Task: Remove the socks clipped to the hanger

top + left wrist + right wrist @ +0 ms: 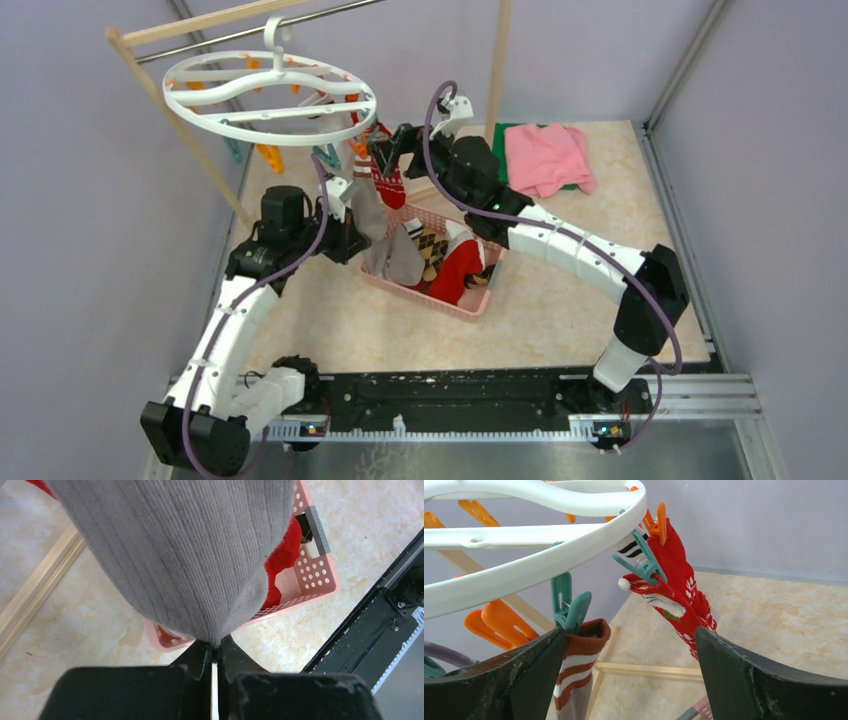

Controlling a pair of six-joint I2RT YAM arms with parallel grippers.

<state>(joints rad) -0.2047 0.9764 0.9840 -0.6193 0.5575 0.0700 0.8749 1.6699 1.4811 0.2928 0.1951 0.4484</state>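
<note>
Hanger: the white oval hanger (pixel 270 95) hangs by its hook from the metal bar of the wooden rack (pixel 180 110), above the far-left part of the tabletop (pixel 560 300). Orange and teal clips dangle under its ring.
Red sock: a red sock (pixel 679 595) with a white pattern hangs from the clips at the ring's near edge. An orange and a teal clip sit close together there, so I cannot tell which one holds it.
Grey sock: its brown-and-white striped cuff sits in a teal clip (pixel 571 607). The grey sock (pixel 185 555) runs down from there toward the basket.
Left pincer: the left pincer (pixel 215 647) is clenched, with a fold of the grey sock pinched between its fingertips just above the basket's near rim.
Right pincer: the right pincer (pixel 630 632) is spread wide and grasps nothing. It is raised beneath the ring, with the striped cuff just beside one finger and the red sock between the two; contact cannot be judged.
Basket: the pink perforated basket (pixel 475 300) stands on the tabletop between the arms. It holds a brown argyle sock (pixel 432 245), a red one and grey ones.
Hard to see: the grey sock fills most of the left wrist view and hides much of the basket. A white, black-striped piece (pixel 629 545) peeks from behind the ring, too cut off to identify.
Cloths: a pink cloth (pixel 545 155) lies on a green one at the far right, well apart from the hanger.
</note>
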